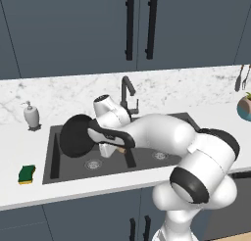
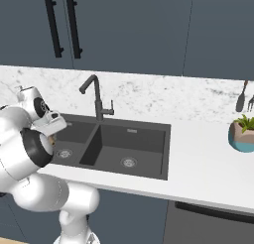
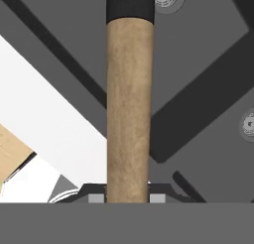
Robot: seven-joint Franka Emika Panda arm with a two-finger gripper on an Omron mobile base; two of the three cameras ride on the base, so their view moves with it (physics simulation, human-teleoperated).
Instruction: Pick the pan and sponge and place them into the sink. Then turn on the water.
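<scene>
The black pan (image 1: 76,135) hangs tilted on edge over the left basin of the dark grey sink (image 1: 73,170), held by its wooden handle (image 3: 128,104). My gripper (image 3: 128,198) is shut on that handle, with the hand (image 1: 107,149) just right of the pan above the basin. In the right base view the hand (image 2: 52,124) shows at the sink's (image 2: 144,149) left end. The green and yellow sponge (image 1: 27,174) lies on the counter left of the sink. No water runs from the faucet (image 1: 126,90).
A white soap dispenser (image 1: 31,115) stands at the back left of the sink. A potted plant (image 2: 243,134) and hanging utensils (image 2: 241,101) are far right. White counter stretches to the right of the sink, with dark cabinets above.
</scene>
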